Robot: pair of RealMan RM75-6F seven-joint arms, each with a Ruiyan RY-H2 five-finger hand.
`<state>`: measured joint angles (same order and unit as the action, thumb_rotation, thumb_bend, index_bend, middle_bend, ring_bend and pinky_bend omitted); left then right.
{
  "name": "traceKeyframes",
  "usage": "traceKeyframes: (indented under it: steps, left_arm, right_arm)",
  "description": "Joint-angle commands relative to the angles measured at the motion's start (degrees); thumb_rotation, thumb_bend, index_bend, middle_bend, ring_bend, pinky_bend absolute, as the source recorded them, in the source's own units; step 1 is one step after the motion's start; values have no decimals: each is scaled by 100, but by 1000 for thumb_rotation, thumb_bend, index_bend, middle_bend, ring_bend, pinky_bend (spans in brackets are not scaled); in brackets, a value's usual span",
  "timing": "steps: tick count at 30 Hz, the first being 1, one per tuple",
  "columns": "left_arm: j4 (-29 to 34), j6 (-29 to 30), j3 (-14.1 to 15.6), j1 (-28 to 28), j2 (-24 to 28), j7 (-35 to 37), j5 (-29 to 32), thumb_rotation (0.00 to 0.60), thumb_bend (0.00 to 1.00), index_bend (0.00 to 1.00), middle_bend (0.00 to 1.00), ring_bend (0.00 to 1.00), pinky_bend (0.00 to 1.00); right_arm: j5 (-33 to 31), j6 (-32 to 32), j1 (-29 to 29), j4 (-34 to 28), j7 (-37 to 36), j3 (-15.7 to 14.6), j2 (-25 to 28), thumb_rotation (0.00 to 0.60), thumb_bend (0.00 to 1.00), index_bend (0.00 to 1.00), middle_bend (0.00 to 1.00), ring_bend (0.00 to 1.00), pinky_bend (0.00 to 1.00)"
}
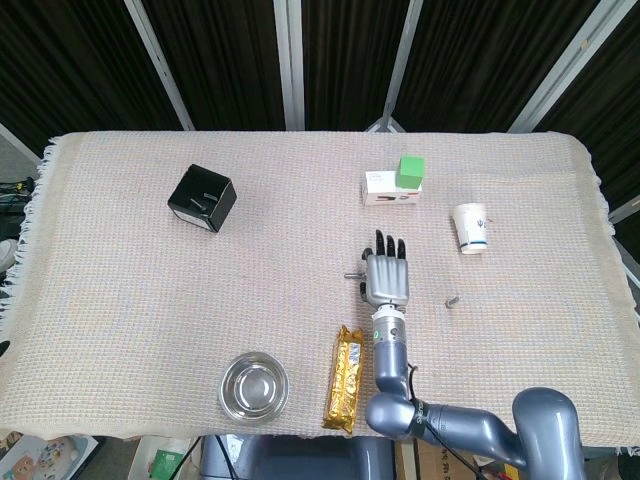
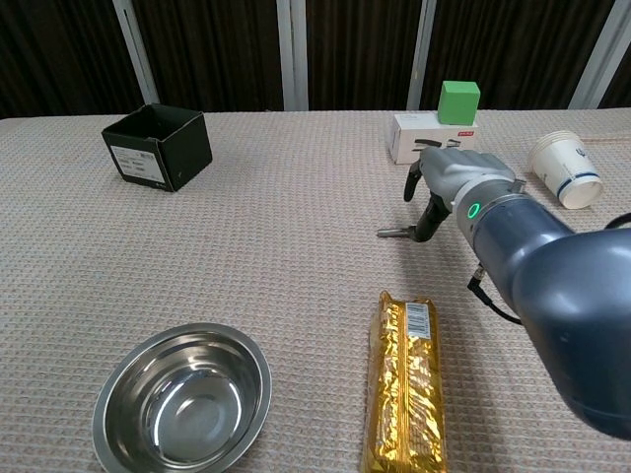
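- The right hand lies palm down over the woven table cloth, back of the hand up, in the middle of the table's right half.
- In the head view its fingers stretch straight forward, side by side with small gaps, pointing toward the far edge; nothing sits between them.
- The thumb points down toward the cloth, well away from the other fingers, so the hand is spread and released, grasping nothing.
- In the chest view the fingertips angle down toward the cloth; whether they actually touch it cannot be told.
- The nearest thing is a small metal piece by the thumb; the gold snack packet lies flat just behind and left of the wrist, long side running front to back, apart from the hand.
- Ahead of the fingers, near but apart, stands a white carton with a green cube on top of it.
- A paper cup lies tipped on its side to the right of the carton.
- A small dark object rests on the cloth right of the hand; too small to name.
- A steel bowl stands at the near edge, left of the packet.
- A black open box sits far left, well apart.
- The left hand shows in neither view.
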<state>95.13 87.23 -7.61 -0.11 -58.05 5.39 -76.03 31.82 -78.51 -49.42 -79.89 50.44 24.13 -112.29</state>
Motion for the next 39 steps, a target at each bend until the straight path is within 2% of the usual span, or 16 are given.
traceKeyframes:
  steps: [1, 26, 39]
  left_arm:
    - [-13, -12, -10, -2, 2, 18, 27, 600, 65, 175, 114, 12, 30]
    - [-42, -40, 7, 2, 55, 183, 6, 600, 65, 177, 114, 12, 30]
    - [-45, -17, 6, 11, 58, 192, 1, 600, 65, 178, 115, 12, 30]
  right_arm:
    - [47, 46, -32, 109, -68, 12, -110, 600, 348, 379, 1, 0, 0]
    - [249, 333, -67, 731, -271, 127, -521, 600, 347, 483, 1, 0, 0]
    - [231, 473, -80, 928, -252, 220, -604, 600, 347, 487, 1, 0, 0]
